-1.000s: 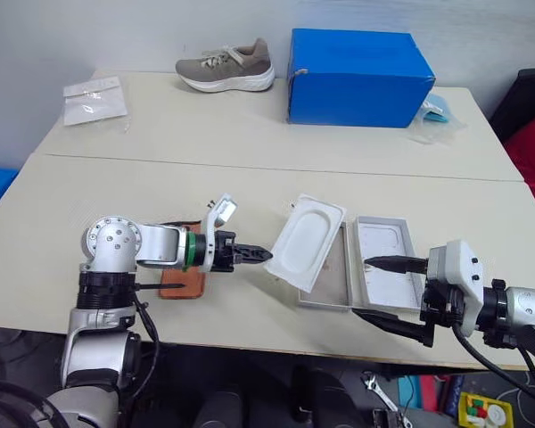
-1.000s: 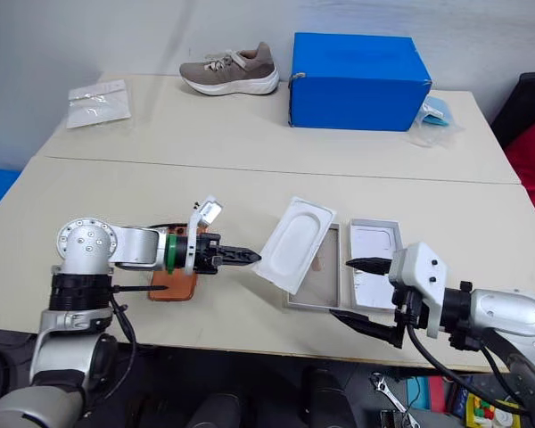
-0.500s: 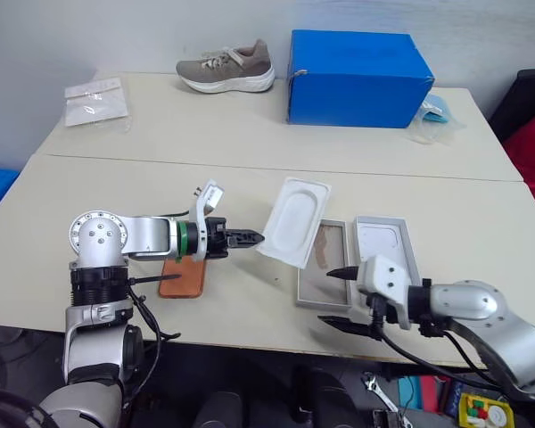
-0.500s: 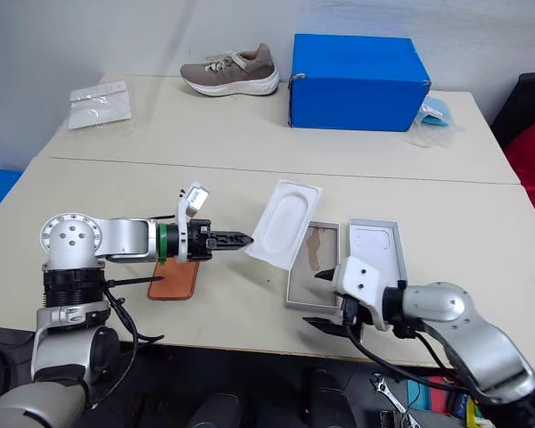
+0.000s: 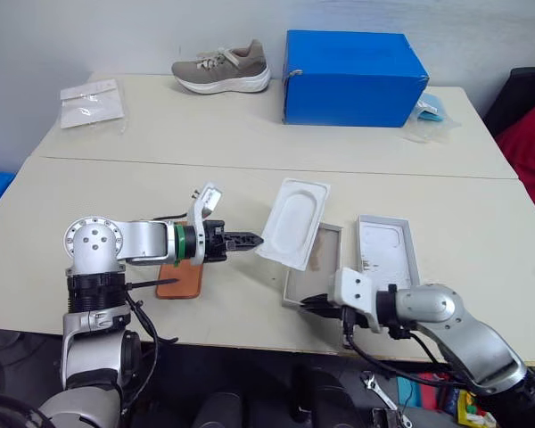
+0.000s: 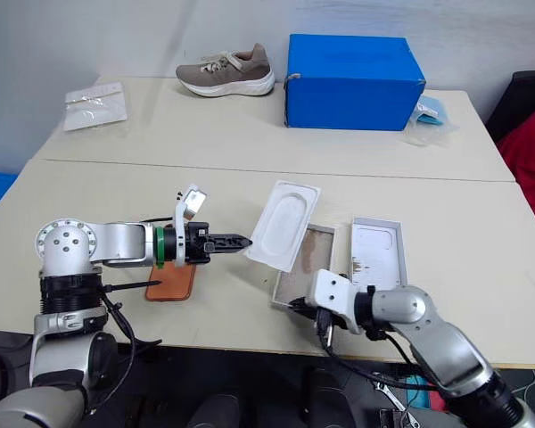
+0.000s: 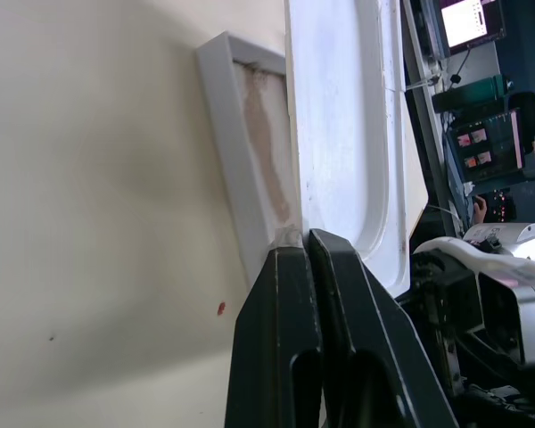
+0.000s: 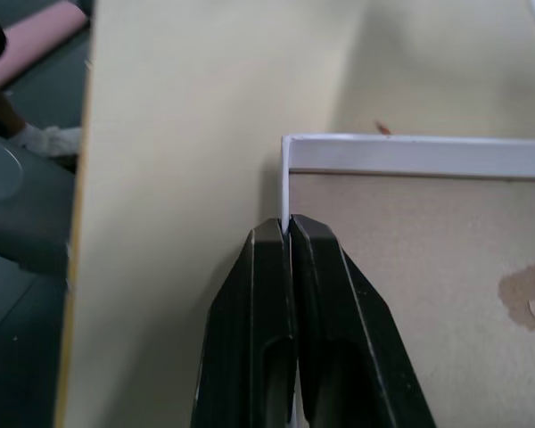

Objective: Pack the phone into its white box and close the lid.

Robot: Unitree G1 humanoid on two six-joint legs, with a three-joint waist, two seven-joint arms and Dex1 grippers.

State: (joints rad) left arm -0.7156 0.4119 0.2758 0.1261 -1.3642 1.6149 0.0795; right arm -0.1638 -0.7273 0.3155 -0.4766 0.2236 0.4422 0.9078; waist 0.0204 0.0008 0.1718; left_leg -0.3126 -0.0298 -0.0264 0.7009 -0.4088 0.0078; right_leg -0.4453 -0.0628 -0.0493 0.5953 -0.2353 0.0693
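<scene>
Left eye view is showing a beige worktop (image 5: 250,152) seen from above. At the far left a clear plastic bag (image 5: 91,100) is lying flat, and further along the back edge a grey-brown sneaker (image 5: 221,65) is standing next to a large blue box (image 5: 352,66); a second small bag (image 5: 428,109) is lying just beside the right end of that box.

Near the front, the phone (image 5: 182,279) is lying flat on the worktop, partly under the left arm, with its copper-orange side up. The left pincer (image 5: 250,239) is pointing toward the right and its fingers are pressed together on the edge of a white moulded insert (image 5: 294,222) with an oval recess. The insert is being held tilted, lifted above the worktop, with its far end over the left side of the white box (image 5: 314,267). The left wrist view is showing the two black fingers (image 7: 276,339) closing on the thin rim of the insert.

The white box is lying on the worktop with its open side up, showing a greyish floor with a brown smudge. The right pincer (image 5: 308,303) is at the near corner of this box, and the right wrist view is showing its fingers (image 8: 269,312) squeezed together on the thin white wall there. Just beside the box, to the right, the lid (image 5: 386,252) is lying with its white inside facing up.
</scene>
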